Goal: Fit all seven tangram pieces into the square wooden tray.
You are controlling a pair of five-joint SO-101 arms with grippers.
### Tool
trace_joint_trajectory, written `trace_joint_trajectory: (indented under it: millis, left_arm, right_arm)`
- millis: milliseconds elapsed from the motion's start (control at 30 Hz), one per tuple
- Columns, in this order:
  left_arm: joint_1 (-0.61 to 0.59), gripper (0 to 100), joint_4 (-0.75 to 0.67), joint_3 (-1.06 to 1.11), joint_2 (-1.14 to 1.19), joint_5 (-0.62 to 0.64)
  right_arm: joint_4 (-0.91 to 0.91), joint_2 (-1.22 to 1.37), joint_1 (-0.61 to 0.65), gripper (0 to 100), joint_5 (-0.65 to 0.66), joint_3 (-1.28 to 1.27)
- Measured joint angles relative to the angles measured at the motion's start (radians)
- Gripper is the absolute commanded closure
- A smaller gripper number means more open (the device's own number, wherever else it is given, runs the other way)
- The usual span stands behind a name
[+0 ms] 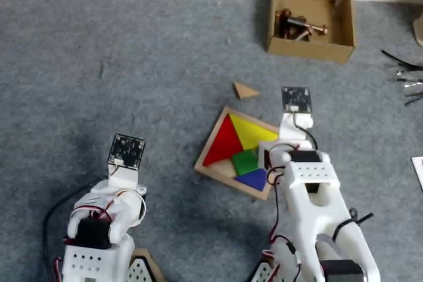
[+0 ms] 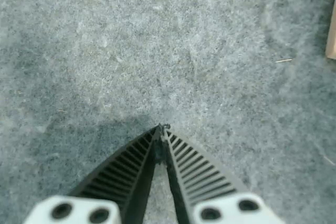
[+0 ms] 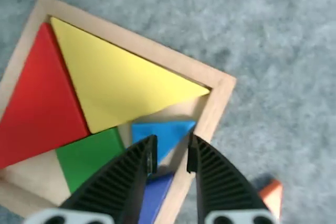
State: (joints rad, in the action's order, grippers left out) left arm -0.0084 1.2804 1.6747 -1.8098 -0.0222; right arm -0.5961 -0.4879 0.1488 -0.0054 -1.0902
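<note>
Right claw point(image 3: 171, 153) slightly parted over the blue triangle point(image 3: 165, 129) in the tray point(image 3: 223, 90); left claw point(image 2: 161, 129) closed.
Probably light, stiff, smooth wood, apt to slip: grip across flat side edges. Loose tan triangle point(image 1: 246, 90) near tray.

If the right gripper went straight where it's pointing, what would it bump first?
Most likely the light blue triangle lying in the wooden tray. The right gripper points down at it, jaws open, though how far above it sits is hard to tell.
</note>
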Motion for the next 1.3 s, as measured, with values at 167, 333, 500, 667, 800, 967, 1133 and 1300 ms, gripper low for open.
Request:
trace_joint_trajectory:
  millis: [167, 333, 500, 667, 800, 967, 1133, 1300]
  left_arm:
    - [0.0, 99, 0.0, 0.0, 0.0, 0.0]
    - [0.0, 99, 0.0, 0.0, 0.0, 0.0]
    - [0.0, 99, 0.0, 0.0, 0.0, 0.0]
    - [0.0, 99, 0.0, 0.0, 0.0, 0.0]
    - [0.0, 99, 0.0, 0.0, 0.0, 0.0]
    - [0.0, 99, 0.0, 0.0, 0.0, 0.0]
    - [0.0, 99, 0.0, 0.0, 0.0, 0.0]
    - [0.0, 99, 0.0, 0.0, 0.0, 0.0]
  right_arm:
    - [0.002, 0.0, 0.005, 90.6, 0.0, 0.0]
    - [0.002, 0.0, 0.02, 90.6, 0.0, 0.0]
    - [0.002, 0.0, 0.081, 90.7, 0.0, 0.0]
    - [0.002, 0.0, 0.098, 90.7, 0.0, 0.0]
    - [0.002, 0.0, 0.107, 90.7, 0.0, 0.0]
    - [0.003, 0.028, 0.107, 90.7, 0.0, 0.002]
    - [0.011, 0.11, 0.144, 90.8, 0.049, 0.017]
    - [0.012, 0.118, 0.149, 90.8, 0.061, 0.021]
